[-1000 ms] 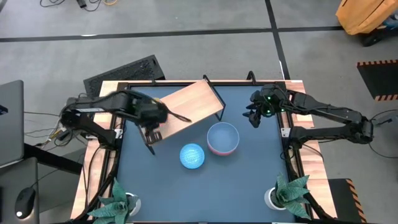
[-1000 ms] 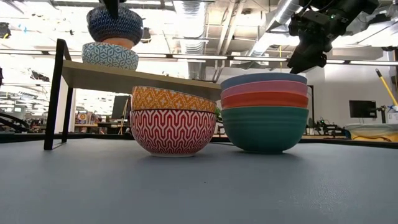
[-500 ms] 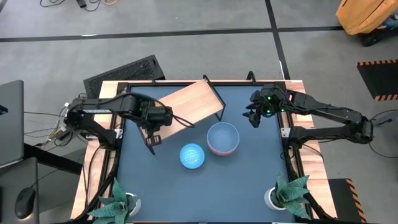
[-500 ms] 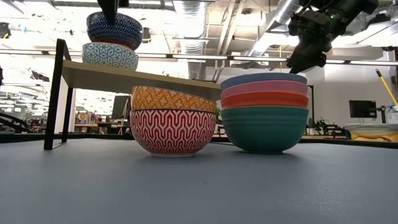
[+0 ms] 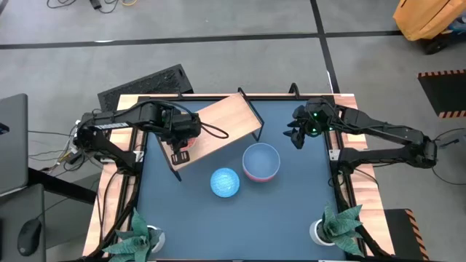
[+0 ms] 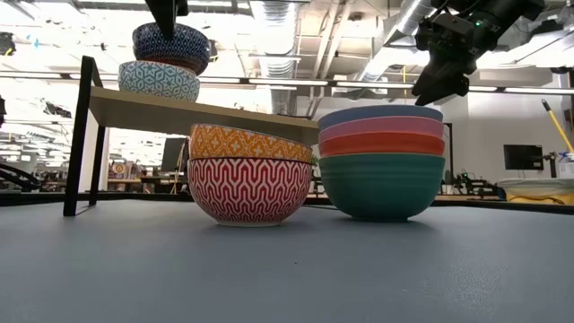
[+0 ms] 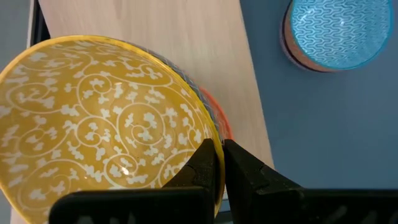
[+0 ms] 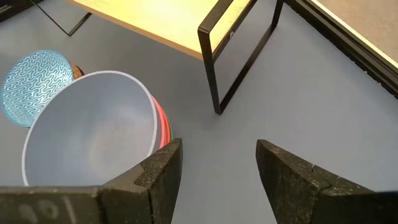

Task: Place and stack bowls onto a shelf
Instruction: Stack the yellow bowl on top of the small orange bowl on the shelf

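Your left tool [image 7: 217,163] hangs over the shelf [image 5: 218,127], its fingers pinched together on the rim of a bowl with a yellow scroll-patterned inside [image 7: 93,118] and dark blue outside [image 6: 170,40]. That bowl sits tilted above a pale blue lattice bowl [image 6: 159,81] resting on the light wooden board. On the dark blue tabletop [image 5: 284,211], near its middle, stand two stacks: an orange lattice bowl [image 6: 247,142] in a red zigzag one [image 6: 249,190], and a smooth light blue bowl [image 5: 261,159] over pink, red and green. Your right tool [image 8: 217,168] waits near the tabletop's far right corner, fingers spread apart. Potted plants [image 5: 338,222] mark the near corners.
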You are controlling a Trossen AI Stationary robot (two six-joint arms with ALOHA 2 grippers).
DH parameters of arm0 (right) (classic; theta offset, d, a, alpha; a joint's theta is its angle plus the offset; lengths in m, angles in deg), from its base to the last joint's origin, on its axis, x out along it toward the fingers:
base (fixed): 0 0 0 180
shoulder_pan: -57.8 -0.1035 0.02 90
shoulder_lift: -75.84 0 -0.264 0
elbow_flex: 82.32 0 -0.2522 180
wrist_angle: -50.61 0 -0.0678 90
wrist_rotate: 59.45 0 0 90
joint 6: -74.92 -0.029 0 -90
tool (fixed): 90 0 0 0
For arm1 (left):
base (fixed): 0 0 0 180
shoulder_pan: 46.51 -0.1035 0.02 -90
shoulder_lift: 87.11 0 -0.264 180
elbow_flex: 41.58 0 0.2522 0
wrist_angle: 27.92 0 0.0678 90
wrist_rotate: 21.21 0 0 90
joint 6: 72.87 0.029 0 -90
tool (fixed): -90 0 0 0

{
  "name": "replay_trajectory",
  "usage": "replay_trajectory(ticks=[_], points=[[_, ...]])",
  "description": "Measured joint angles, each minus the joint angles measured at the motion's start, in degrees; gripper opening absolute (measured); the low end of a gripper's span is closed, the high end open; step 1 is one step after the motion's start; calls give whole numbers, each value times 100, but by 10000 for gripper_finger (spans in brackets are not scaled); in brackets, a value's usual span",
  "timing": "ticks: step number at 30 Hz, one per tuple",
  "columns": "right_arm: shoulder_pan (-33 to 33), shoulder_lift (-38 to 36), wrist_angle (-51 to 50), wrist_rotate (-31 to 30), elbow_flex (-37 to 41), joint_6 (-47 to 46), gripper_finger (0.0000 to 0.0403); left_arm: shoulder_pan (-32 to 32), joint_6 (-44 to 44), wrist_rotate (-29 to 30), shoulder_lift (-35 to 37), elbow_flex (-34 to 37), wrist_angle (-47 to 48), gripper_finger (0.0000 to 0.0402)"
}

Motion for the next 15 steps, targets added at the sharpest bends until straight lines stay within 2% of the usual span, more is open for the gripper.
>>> replay_trajectory(ticks=[5, 15], points=[[0, 0, -2, 0, 0, -2, 230, 17, -196, -153, 198, 456, -82, 0], [37, 0, 29, -2, 0, 24, 230, 24, -240, -111, 299, 464, -322, 0]])
